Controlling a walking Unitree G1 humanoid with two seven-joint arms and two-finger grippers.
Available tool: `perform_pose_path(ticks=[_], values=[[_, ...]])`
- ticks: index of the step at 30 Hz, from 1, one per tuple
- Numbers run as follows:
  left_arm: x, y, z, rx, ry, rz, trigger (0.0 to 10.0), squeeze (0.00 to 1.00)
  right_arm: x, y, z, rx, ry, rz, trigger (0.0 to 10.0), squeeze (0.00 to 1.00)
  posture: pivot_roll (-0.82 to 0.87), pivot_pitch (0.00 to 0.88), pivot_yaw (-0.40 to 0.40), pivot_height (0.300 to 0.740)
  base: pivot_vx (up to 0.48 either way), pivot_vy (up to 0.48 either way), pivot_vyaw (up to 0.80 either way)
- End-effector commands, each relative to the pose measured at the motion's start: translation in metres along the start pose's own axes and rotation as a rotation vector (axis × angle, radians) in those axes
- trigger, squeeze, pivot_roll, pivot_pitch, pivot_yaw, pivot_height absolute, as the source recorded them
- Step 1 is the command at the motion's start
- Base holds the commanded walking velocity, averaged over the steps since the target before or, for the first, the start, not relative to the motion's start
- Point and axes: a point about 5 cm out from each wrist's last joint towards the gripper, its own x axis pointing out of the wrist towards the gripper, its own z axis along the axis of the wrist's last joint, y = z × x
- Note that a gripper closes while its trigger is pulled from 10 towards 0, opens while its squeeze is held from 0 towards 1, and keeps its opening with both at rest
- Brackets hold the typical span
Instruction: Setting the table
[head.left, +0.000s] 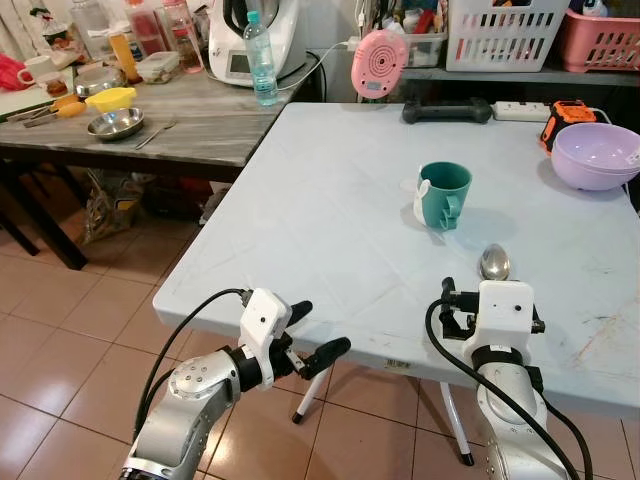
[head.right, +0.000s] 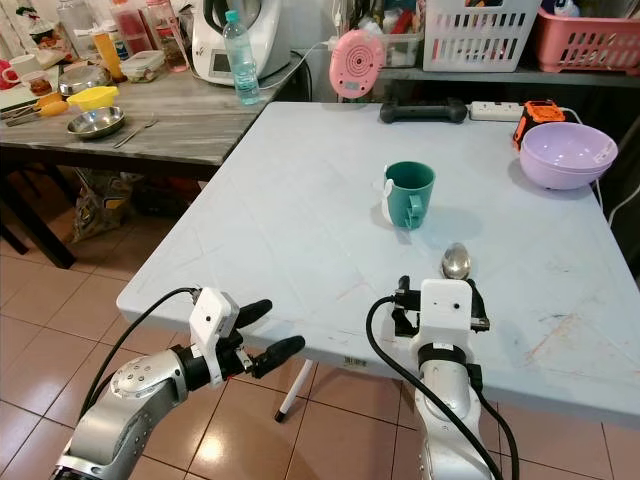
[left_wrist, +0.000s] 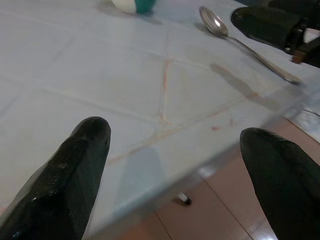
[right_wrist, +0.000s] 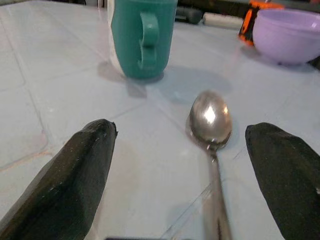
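Note:
A green mug (head.left: 445, 192) stands upright near the middle of the pale blue table (head.left: 330, 200), its handle towards me. A metal spoon (head.left: 494, 263) lies in front of it, bowl end pointing at the mug. My right gripper (right_wrist: 181, 137) is held open above the table's near edge, and the spoon's handle (right_wrist: 216, 200) runs between its fingers (right_wrist: 75, 175) without touching them. A purple bowl (head.left: 597, 155) sits at the far right. My left gripper (head.left: 318, 330) hangs open at the table's near left edge, holding nothing.
A wooden side table (head.left: 190, 130) at the left carries a steel bowl (head.left: 115, 123), a water bottle (head.left: 261, 60) and a kitchen appliance. A pink fan (head.left: 380, 62), a black bar (head.left: 447, 110), a power strip and an orange tool (head.left: 570, 112) line the far edge.

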Motion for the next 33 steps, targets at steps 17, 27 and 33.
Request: perform_pose_path(ticks=[17, 27, 33], values=[[0.006, -0.005, 0.017, -0.019, 0.02, -0.185, 10.0, 0.0, 0.013, -0.017, -0.01, 0.056, 0.112, -0.095, 10.0, 0.0, -0.15, 0.087, 0.1, 0.74, 0.0, 0.0, 0.0], [0.015, -0.01, 0.028, -0.002, 0.017, -0.229, 10.0, 0.0, 0.026, -0.015, -0.014, 0.123, 0.19, -0.065, 10.0, 0.0, -0.15, 0.096, 0.099, 0.74, 0.0, 0.0, 0.0], [0.018, -0.01, 0.034, 0.002, 0.004, -0.225, 10.0, 0.0, 0.022, -0.009, -0.027, 0.147, 0.26, -0.028, 0.0, 0.0, -0.15, 0.091, 0.099, 0.74, 0.0, 0.0, 0.0]])
